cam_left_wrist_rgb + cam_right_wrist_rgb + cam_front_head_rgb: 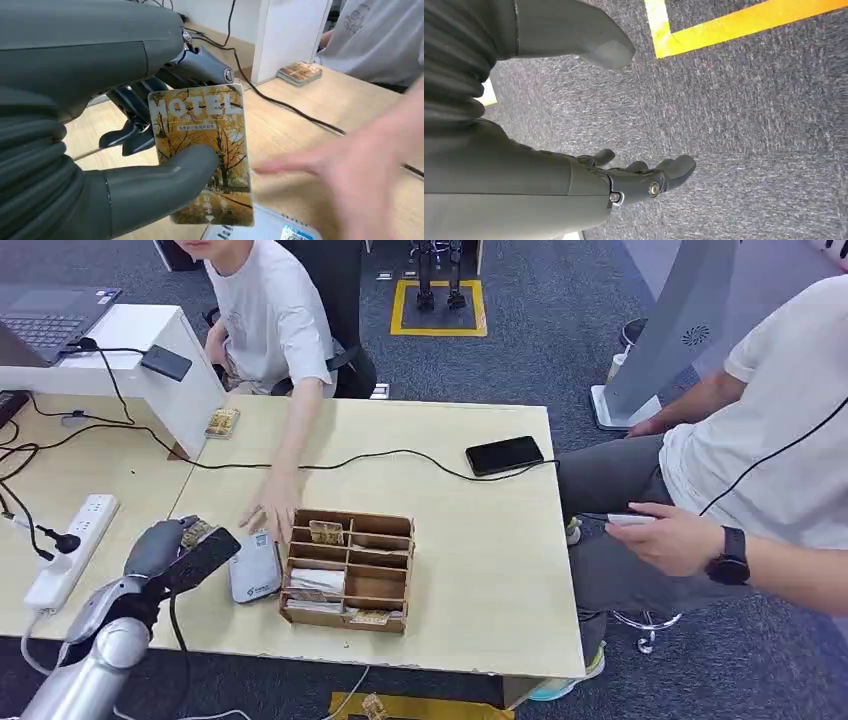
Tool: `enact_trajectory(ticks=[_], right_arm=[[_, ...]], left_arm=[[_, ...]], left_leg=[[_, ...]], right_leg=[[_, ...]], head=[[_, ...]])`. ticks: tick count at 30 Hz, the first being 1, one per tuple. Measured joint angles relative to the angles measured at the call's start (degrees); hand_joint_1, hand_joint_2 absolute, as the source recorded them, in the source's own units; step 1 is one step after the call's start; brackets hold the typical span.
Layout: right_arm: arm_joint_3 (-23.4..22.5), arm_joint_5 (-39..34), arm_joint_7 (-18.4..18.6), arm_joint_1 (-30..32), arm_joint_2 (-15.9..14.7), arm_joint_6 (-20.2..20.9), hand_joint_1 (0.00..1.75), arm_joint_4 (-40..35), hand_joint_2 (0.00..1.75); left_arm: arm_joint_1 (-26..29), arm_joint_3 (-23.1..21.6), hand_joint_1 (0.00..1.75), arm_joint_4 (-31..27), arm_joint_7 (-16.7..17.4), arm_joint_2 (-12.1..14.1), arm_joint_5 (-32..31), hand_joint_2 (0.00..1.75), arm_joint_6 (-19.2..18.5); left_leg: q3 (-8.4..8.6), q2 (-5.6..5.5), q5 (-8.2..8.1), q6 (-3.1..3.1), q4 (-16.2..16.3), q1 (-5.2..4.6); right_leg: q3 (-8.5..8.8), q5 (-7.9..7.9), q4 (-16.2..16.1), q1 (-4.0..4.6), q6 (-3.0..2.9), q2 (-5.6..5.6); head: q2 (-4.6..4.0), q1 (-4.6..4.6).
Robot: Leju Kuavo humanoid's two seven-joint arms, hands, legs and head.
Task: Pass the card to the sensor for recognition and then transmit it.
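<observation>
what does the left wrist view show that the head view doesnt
Only the left wrist view shows the card's face: a yellow tree picture with HOTEL printed across it, pinched by the left hand. Only the head view shows the wooden box with compartments, the black phone, the power strip and a second person's hand. Both show the left hand holding the card, the grey sensor and a person's hand reaching toward it.

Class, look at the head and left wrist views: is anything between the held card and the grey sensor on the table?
No. A person's hand rests on the table at the sensor, beside the card held by the left robot hand.
</observation>
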Motion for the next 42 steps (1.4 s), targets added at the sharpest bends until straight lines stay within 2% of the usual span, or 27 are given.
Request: enact_trajectory(ticks=[23,42], right_arm=[[-0.9,2.0,0.1,-0.1,0.2,0.0,0.00,0.0,1.75],[-1.2,4.0,0.7,-0.6,0.6,0.1,0.00,-0.4,1.75]], left_arm=[[0.7,-1.9,1.75,2.4,0.6,-3.5,-2.2,1.75,0.7],[-0.4,-1.9,1.75,5.1,0.9,-6.5,-2.3,1.75,4.4]], left_leg=[[0.00,-0.01,0.00,0.00,0.0,-0.01],[0.01,-0.01,0.00,0.00,0.0,-0.01]], right_leg=[[0.00,0.00,0.0,0.00,0.00,-0.01],[0.01,0.00,0.0,0.00,0.00,-0.01]], head=[[0.00,0.04],[0.00,0.00]])
